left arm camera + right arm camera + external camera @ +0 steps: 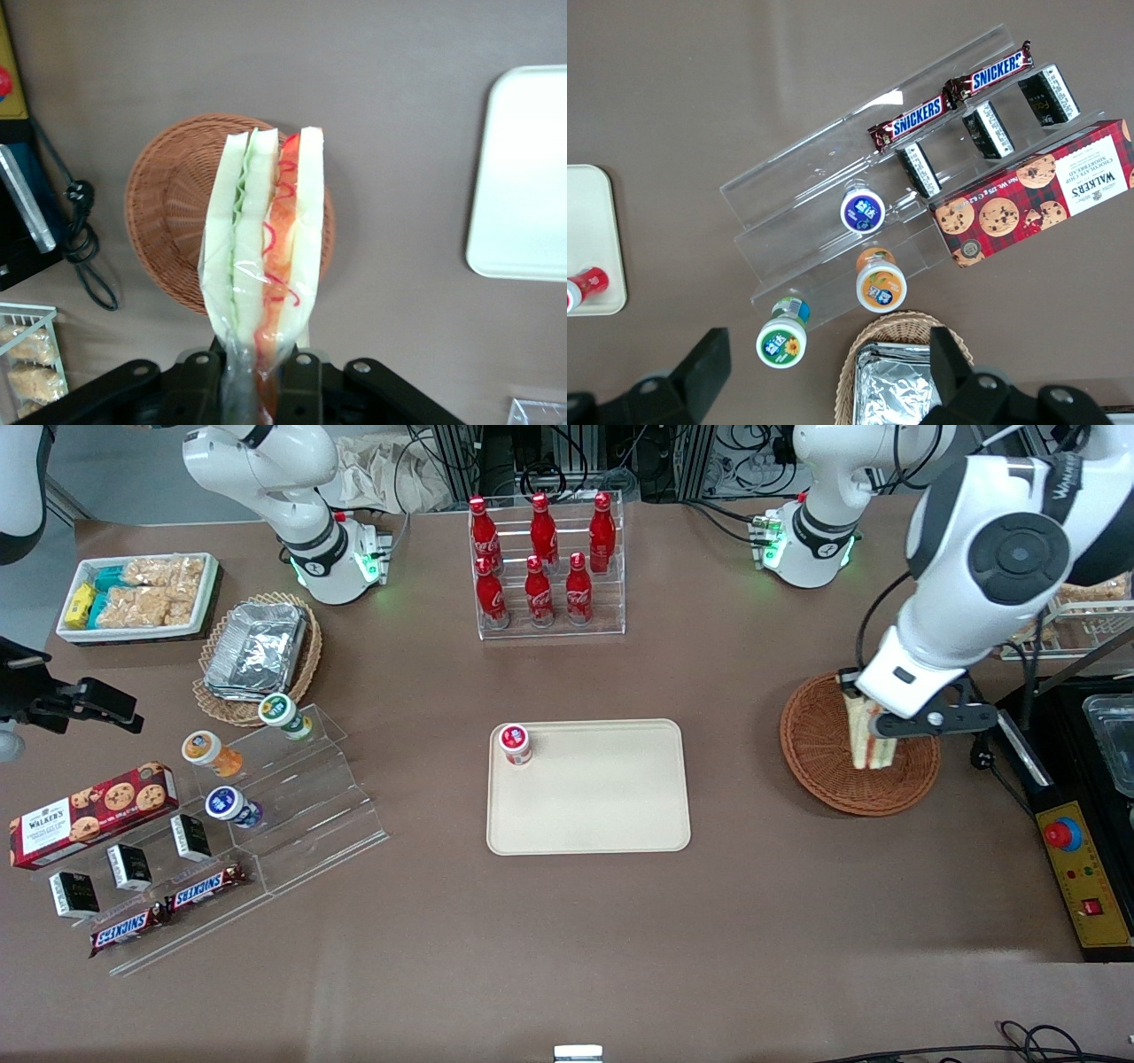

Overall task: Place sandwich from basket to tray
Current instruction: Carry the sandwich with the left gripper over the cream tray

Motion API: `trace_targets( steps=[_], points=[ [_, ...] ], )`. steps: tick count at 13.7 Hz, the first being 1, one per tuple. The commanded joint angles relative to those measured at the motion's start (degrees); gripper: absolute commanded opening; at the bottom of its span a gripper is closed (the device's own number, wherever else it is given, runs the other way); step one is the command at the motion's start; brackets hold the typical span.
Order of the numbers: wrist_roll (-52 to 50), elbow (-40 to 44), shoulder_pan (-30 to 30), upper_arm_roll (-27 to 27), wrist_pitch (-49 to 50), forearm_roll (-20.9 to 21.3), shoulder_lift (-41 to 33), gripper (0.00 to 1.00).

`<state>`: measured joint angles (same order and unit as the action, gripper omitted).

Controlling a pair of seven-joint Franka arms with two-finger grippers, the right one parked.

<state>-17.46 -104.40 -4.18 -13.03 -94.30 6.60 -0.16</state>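
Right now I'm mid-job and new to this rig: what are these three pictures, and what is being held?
Two robot arms stand at a brown table. One picture looks down from the front; the others come from cameras on each arm's wrist. The working arm's tool, hanging above the round wicker basket, is shut on a wrapped sandwich. The cream tray at mid-table holds only a small red-lidded cup. Cola bottles stand farther from the front camera; snacks lie toward the parked arm's end.
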Motion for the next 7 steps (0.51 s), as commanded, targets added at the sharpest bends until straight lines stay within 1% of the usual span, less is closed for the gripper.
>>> trace_targets(
  steps=[1, 3, 4, 5, 7],
  points=[
    [0.15, 2.71, 0.31, -2.26, 1.93, -2.72, 1.73, 0.0],
    [0.06, 2.88, 0.31, -4.54, 1.23, -3.26, 3.58, 0.0],
    [-0.55, 4.36, 0.31, -5.68, 1.23, -3.26, 5.24, 0.0],
    [-2.3, 6.12, 0.23, -6.65, 1.23, -3.61, 7.52, 0.0],
    [-8.61, 10.07, 0.23, -10.33, 1.23, -4.05, 12.35, 0.0]
  ],
)
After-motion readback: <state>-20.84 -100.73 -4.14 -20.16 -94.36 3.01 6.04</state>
